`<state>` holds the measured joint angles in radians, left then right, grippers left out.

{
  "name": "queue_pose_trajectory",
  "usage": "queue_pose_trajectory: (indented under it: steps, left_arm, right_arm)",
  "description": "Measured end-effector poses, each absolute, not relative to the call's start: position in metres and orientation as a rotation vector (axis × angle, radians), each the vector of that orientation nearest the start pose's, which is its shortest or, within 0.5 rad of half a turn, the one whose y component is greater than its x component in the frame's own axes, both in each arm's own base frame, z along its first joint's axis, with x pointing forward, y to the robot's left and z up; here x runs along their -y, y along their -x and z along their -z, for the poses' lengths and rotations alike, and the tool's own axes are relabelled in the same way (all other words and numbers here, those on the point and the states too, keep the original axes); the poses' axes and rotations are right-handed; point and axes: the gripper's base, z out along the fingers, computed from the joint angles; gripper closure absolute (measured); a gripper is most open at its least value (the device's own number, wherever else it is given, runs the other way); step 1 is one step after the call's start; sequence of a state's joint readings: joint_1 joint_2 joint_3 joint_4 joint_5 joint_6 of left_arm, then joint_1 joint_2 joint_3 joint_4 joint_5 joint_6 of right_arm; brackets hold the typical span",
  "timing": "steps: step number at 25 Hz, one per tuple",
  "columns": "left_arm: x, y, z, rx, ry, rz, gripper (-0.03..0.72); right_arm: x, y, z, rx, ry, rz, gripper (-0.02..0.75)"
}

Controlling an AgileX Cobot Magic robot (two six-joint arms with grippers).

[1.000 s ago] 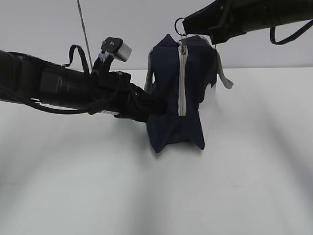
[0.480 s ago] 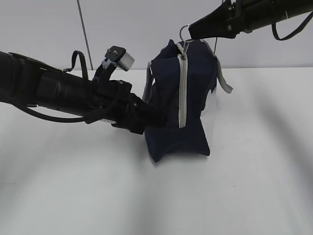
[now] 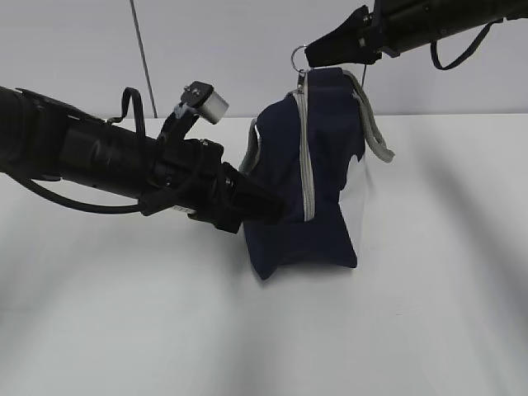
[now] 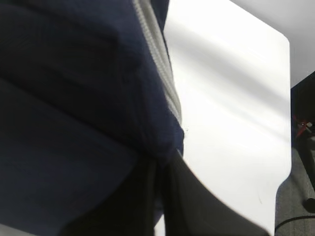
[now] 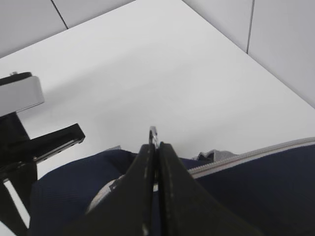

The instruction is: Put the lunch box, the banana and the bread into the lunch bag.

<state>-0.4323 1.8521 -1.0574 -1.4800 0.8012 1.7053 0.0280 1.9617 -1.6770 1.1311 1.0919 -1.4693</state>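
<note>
Navy-blue fabric lunch bag (image 3: pixel 309 190) stands upright on the white bench (image 3: pixel 264 330), its grey zipper (image 3: pixel 307 157) running up the near face, grey rope handles (image 3: pixel 375 132) hanging on its right side and a white side panel showing low on that side. A metal ring pull (image 3: pixel 298 56) sticks up at the top of the zipper.

The left gripper (image 3: pixel 268 210) reaches in almost level from the left, its jaws closed on a pinch of the bag's blue fabric at the lower left side; the left wrist view shows dark cloth bunched right at the tips. The right gripper (image 3: pixel 318 56) comes down at a slant from the upper right, its jaws shut on the ring pull, which pokes out just above the tips in the right wrist view (image 5: pixel 153 133).

Compared with a second ago, the bag's top has leaned to the right and stretched taller, its base has flattened on the bench, and the right gripper sits slightly lower, with the ring pull further left.
</note>
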Motion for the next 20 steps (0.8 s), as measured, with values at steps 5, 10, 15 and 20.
queue_pose_trajectory:
  steps: [5,10,15,20]
  left_arm:
    - [0.212,-0.303,-0.192,-2.0,-1.122,1.039,0.68]
    - [0.212,-0.302,-0.195,-2.096,-0.956,1.175,0.596]
    - [0.198,-0.313,-0.202,-2.197,-0.623,1.352,0.178]
    - [0.18,-0.319,-0.221,-2.198,-0.419,1.469,0.125]
  right_arm:
    - [-0.086,-0.434,-0.296,-1.857,1.09,-0.79,0.754]
    - [-0.088,-0.43,-0.305,-1.83,1.16,-0.833,0.754]
    - [-0.085,-0.429,-0.304,-1.884,1.193,-0.799,0.754]
    - [-0.084,-0.429,-0.303,-1.904,1.202,-0.789,0.754]
